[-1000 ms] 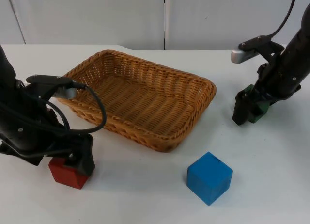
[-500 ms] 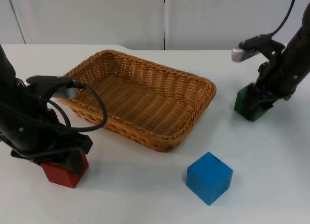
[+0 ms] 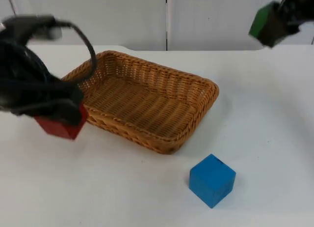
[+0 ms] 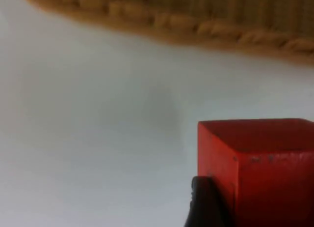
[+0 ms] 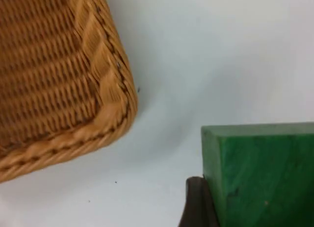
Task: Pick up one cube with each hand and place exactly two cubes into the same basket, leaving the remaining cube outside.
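— Both cubes have left the table since a second ago, haven't they?

— Yes. Nearest, the blue cube (image 3: 212, 180) sits alone on the table (image 3: 122, 187), well apart from both arms.

— And the left side?

— Left gripper (image 3: 66, 120) is raised just beside the basket's (image 3: 147, 100) left end, fingers clamped on the red cube (image 3: 60, 126); its wrist view has a finger (image 4: 206, 205) against that cube (image 4: 260, 170), the basket rim (image 4: 196, 25) beyond.

— Farthest?

— Right gripper (image 3: 274, 25) is lifted high by the wall (image 3: 211, 18), clamped on the green cube (image 3: 264, 20); that cube (image 5: 260, 173) hangs above the table near a basket corner (image 5: 64, 79).
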Controlling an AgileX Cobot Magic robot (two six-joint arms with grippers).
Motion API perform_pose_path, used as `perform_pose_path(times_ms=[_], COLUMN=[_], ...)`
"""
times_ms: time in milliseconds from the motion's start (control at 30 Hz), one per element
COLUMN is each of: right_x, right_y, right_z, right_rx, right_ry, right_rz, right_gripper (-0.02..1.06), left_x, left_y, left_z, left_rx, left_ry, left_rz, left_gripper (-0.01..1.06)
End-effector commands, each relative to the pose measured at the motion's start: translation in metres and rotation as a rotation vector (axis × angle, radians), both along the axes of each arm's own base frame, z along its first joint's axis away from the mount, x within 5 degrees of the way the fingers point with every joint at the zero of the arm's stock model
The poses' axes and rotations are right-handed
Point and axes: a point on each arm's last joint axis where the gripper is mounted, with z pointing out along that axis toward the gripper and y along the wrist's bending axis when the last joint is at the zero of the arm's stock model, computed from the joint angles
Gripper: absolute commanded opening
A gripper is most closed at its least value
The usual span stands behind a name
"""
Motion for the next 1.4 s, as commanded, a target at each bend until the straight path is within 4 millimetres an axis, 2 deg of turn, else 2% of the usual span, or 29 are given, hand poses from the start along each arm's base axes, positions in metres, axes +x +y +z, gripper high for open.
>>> perform_pose_path(times_ms=[0,67,267,867,1367], right_x=[-0.010,-0.017,-0.026,-0.026,-0.028], right_y=[-0.001,-0.002,-0.004,-0.004,0.003], right_z=[0.025,0.040,0.059,0.061,0.063], right_rx=[0.013,0.024,0.043,0.064,0.182], right_ry=[-0.032,-0.060,-0.100,-0.094,-0.053], right_rz=[0.010,0.009,0.007,-0.016,-0.038], right_gripper=[0.00,0.00,0.00,0.00,0.00], left_x=[-0.006,-0.010,-0.016,-0.015,-0.006], left_y=[0.000,0.001,0.002,0.003,0.006], left_z=[0.018,0.033,0.050,0.054,0.060], left_rx=[-0.018,-0.029,-0.034,-0.028,-0.033], left_ry=[-0.043,-0.093,-0.160,-0.192,-0.300], left_rz=[-0.005,-0.006,-0.010,-0.005,0.050], left_gripper=[0.00,0.00,0.00,0.00,0.00])
